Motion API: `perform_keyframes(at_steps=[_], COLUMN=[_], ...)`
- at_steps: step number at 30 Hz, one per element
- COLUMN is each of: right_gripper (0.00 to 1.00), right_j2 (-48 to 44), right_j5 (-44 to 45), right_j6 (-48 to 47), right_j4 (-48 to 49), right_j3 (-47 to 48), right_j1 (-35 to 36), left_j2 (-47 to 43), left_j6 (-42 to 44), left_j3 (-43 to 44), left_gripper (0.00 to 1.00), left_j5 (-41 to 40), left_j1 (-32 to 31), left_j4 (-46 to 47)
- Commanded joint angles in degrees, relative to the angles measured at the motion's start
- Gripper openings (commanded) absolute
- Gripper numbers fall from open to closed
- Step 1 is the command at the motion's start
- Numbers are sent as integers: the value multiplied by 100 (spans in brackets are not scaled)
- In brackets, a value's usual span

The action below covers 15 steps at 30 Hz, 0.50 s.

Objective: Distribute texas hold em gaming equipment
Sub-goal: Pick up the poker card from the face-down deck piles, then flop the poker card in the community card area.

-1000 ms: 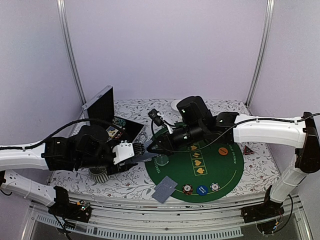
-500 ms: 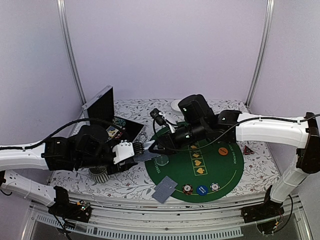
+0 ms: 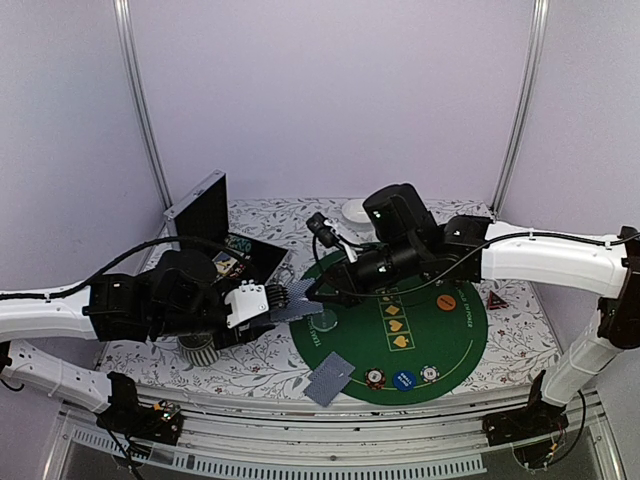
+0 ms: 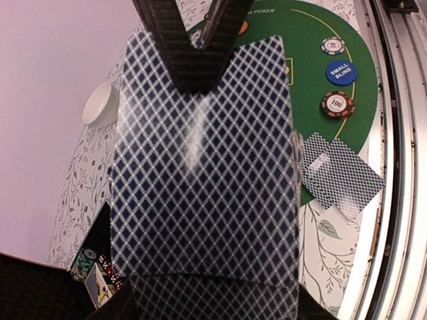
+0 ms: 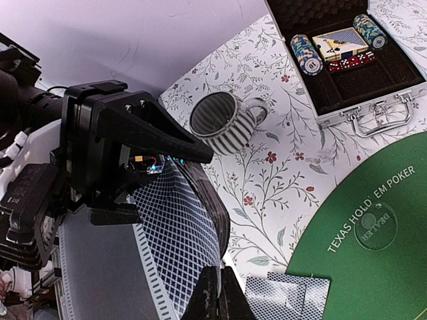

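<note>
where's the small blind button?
Top view: small blind button lies on the green mat by its near edge, between the reddish chip and white chip, right of the face-down cards.

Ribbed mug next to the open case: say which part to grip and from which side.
Probably the rim of the ribbed mug, from above: it stands upright with its mouth open, so one finger can go inside the wall and one outside. Its handle juts toward the case, a thinner alternative.

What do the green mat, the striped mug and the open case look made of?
Green mat: probably matte felt or cloth; flat, no glare, printed lettering. Striped mug: likely glazed ceramic; ribbed wall, glossy handle. Open case: silvery metal rim and handle, dark foam-like lining.
</note>
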Motion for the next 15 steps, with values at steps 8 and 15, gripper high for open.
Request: perform_keyframes(at_steps=[8,15], right_gripper=[2,2], right_j2=[-973,-1715], right_j5=[688,2975], right_j6=[35,529], right_j4=[-913,-2863], right_j3=[382,154], right_j1=[-40,-296], left_j2=[-59,-32], left_j6=[-14,-10], left_j3=[-21,-17], left_gripper=[53,53], left_j5=[-34,-58], left_j1=[52,58], left_j4=[77,68])
